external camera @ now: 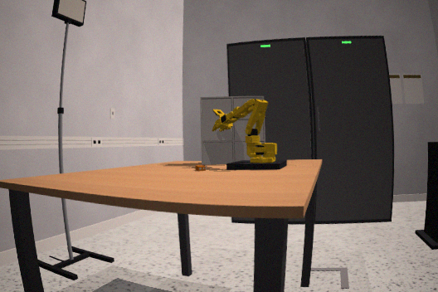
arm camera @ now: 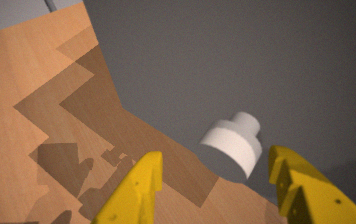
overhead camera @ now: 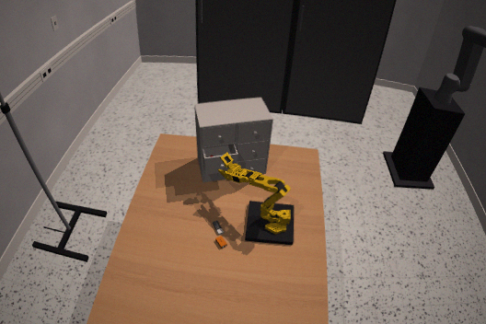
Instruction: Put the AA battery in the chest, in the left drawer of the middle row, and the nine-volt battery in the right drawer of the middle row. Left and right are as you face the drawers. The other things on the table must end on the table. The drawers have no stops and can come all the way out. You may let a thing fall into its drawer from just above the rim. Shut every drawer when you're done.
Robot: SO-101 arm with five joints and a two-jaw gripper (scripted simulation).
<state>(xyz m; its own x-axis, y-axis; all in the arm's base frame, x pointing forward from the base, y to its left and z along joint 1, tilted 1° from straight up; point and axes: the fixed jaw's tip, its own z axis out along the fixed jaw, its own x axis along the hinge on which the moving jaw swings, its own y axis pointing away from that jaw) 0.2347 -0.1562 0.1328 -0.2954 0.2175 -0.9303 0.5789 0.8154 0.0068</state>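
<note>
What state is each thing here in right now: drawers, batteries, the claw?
Middle-left drawer: pulled partly out.
Other drawers: shut.
AA battery: in the middle-left drawer.
Nine-volt battery: in the middle-right drawer.
Gripper: open, empty, near a drawer knob.

No readable text, label, brand, number or sign appeared in any view, and the two pale sheets point(external camera: 406, 89) on the wall beside the dark cabinet point(external camera: 309, 124) were too small and blurred to show any writing.
</note>
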